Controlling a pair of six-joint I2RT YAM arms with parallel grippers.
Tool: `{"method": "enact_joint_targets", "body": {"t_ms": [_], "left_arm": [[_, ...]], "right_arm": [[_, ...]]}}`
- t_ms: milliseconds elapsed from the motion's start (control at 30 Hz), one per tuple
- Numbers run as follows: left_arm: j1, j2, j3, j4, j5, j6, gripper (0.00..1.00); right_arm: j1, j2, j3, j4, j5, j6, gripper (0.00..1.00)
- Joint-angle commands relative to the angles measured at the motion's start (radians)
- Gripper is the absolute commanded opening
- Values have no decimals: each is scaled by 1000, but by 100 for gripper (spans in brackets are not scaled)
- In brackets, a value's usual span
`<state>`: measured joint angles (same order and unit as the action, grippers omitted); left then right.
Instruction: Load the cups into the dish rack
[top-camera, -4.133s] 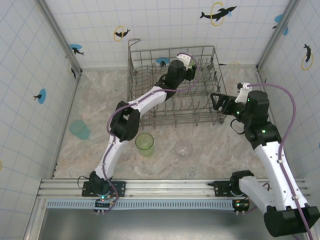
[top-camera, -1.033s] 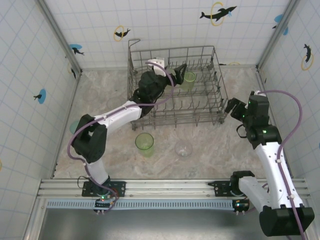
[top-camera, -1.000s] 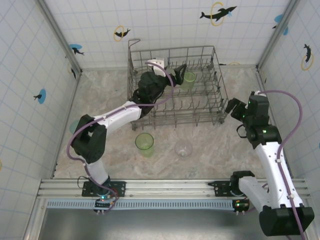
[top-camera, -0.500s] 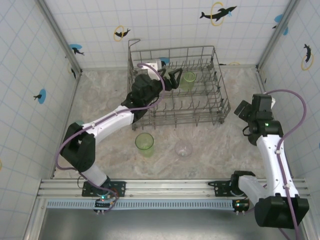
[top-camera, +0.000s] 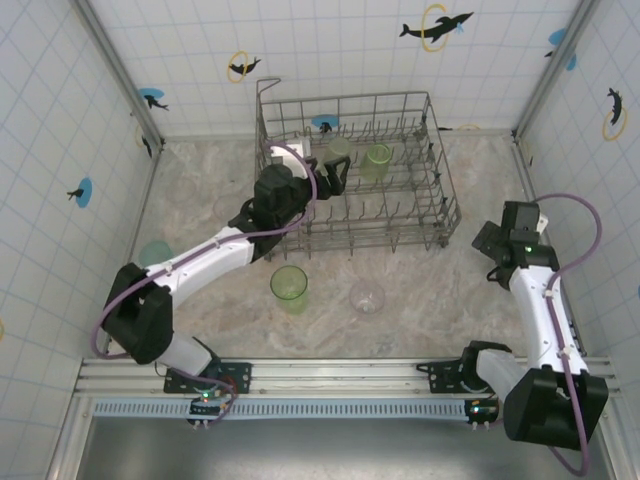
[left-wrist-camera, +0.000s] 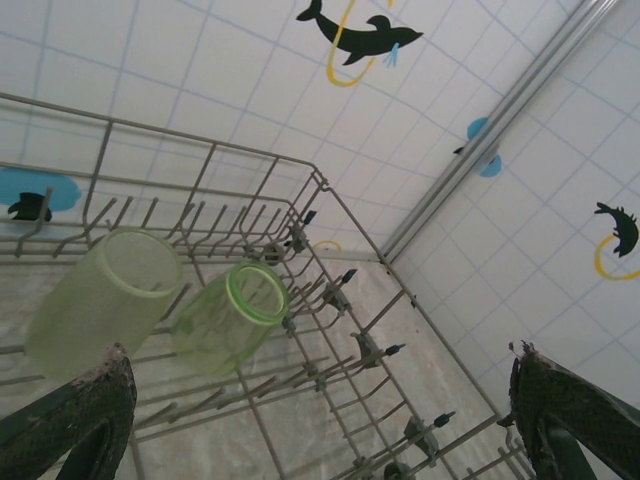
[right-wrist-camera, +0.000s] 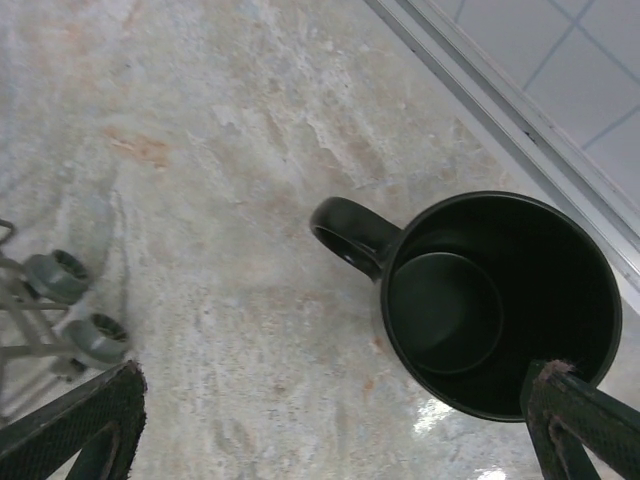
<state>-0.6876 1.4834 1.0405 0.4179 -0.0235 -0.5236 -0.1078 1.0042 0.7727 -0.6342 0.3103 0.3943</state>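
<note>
Right wrist view puts the dark mug (right-wrist-camera: 500, 300) upright by the worktop's right edge, beneath the right gripper (right-wrist-camera: 330, 430), jaws wide and empty; an off-centre descent could clip its rim or handle and tip it; left gripper (left-wrist-camera: 320, 420), likewise wide, hangs over the dish rack (left-wrist-camera: 200, 150) near two loaded tumblers (left-wrist-camera: 235, 320).

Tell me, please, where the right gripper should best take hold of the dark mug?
I would grip the rim wall of the dark mug from above, one finger inside, one outside, away from the handle. It stands upright, mouth up, below the open right gripper.
</note>
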Motion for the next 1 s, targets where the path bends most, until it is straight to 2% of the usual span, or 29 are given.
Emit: {"method": "enact_joint_targets", "body": {"t_ms": [0,367,533,667,733,833,967], "left_arm": [[-8,-54,-24,-49,-68,43,98],[-7,-82,-56,-95,-103,39,98],[-7,-59,-32,-120,-101,35,98],[-7,-60,-31,-129,-108,24,97],[-7,-60,-30,-132,-116,26,98],[-7,-61,-25,-139,-133,33,98],[-7,-65,-22,-139,-145,45,98]], "right_arm": [[-8,10,-47,39,63,-55,99],[-16,153,-18,35,110,-46,93],[-16,229,-8,87,93,-52,85],[-16,307,67,58,49,-72,67],[-17,341,108,34,31,-62,62],[-16,372,119,29,-1,-63,49],[-16,396,106,28,-42,-55,43]]}}
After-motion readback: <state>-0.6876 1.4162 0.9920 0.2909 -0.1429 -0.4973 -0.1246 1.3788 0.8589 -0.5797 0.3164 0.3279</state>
